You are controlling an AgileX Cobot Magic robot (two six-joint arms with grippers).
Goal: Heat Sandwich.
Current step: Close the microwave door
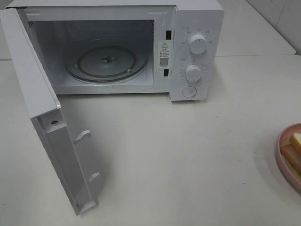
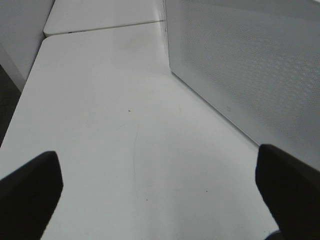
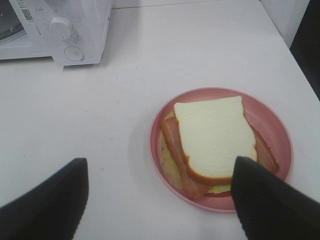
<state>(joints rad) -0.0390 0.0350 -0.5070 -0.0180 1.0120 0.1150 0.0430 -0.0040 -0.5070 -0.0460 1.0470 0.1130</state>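
The sandwich (image 3: 215,137), pale bread over an orange-brown filling, lies on a round pink plate (image 3: 272,125). In the high view only its edge (image 1: 292,150) shows on the plate (image 1: 281,148) at the table's right border. The white microwave (image 1: 195,56) stands at the back with its door (image 1: 56,141) swung open to the left and a glass turntable (image 1: 106,63) inside. My right gripper (image 3: 160,200) is open and empty, near and above the plate. My left gripper (image 2: 160,185) is open and empty over bare table beside the microwave door (image 2: 250,65). Neither gripper shows in the high view.
The white table (image 1: 188,155) carries the microwave and plate. The open door juts toward the table's front left. The microwave's two knobs (image 1: 197,44) and button are on its right panel. A second table joins behind (image 2: 100,20).
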